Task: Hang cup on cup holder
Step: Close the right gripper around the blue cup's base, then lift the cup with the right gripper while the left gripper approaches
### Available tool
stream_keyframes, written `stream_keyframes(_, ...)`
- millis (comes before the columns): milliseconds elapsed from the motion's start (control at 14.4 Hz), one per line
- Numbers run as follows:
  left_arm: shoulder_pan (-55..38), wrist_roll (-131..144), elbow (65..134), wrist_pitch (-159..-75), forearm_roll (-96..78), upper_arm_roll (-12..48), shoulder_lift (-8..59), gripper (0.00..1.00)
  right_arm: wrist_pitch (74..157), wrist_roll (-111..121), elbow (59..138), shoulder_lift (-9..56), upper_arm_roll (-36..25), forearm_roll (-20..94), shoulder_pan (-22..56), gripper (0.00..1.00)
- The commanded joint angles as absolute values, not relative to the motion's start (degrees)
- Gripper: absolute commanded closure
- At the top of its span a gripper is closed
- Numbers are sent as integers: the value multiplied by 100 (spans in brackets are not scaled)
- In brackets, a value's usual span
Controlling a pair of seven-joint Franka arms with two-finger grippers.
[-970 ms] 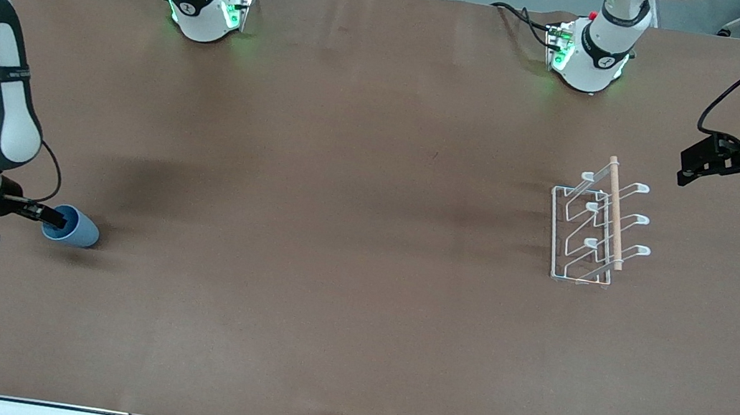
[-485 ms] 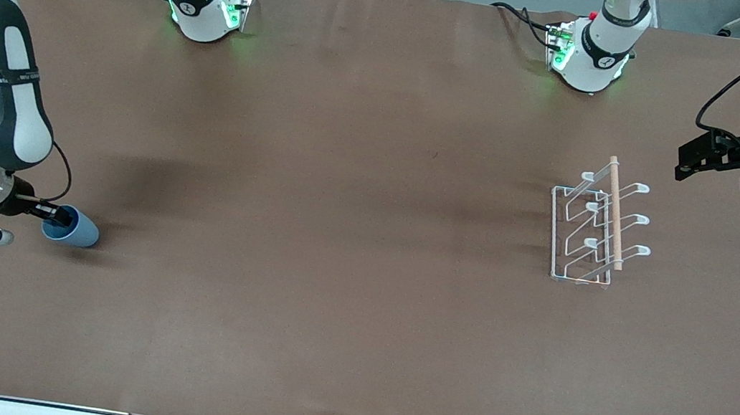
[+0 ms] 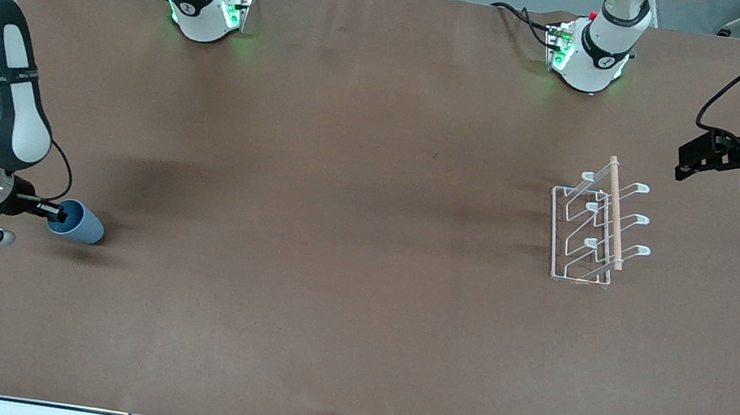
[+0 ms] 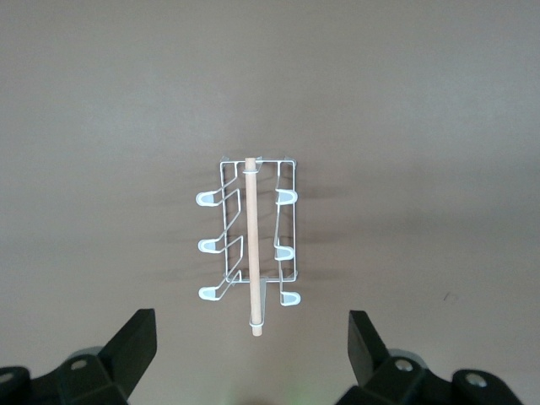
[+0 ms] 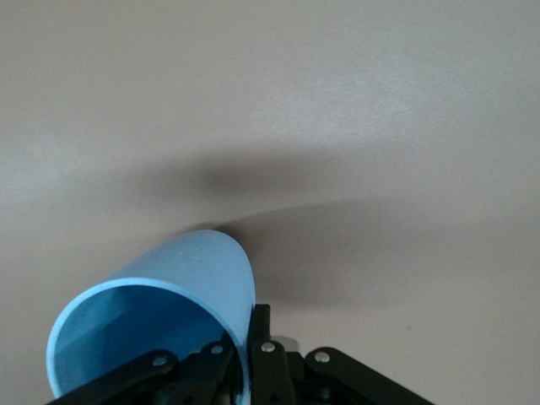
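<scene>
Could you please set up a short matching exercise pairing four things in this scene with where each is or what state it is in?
Things:
1. cup
2. cup holder
3. left gripper
4. right gripper

States:
A. open, holding nothing, near the rack at its own arm's end of the table
B. shut on the rim of a light-blue tumbler
C. standing on the table, all its pegs bare
D. upright at the right arm's end of the table, mouth toward the fingers gripping it

Pairs: 1-D, 2-C, 3-A, 4-B
</scene>
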State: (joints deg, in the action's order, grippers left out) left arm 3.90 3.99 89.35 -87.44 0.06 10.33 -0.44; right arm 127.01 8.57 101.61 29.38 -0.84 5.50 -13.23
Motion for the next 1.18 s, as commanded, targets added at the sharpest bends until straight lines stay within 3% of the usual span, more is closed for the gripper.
stream_keyframes(0,326,334,8772,-8648,-44,1055,0,0,11754,879,10151,2313,113,1165,-1266,100)
stream_keyframes(416,-281,54,7964,-8815,-26,1871,26,0,10179,870,10169,1652,211,3485,-660,100)
stream_keyframes(762,-457,9,7901,-9640,-18,2819,87,0,10142,861,10239,1705,229,5639,42,100)
stream_keyframes(1109,-1009,-183,7709,-9888,938,3164,447,0,10265,861,10310,1723,228,6302,544,100)
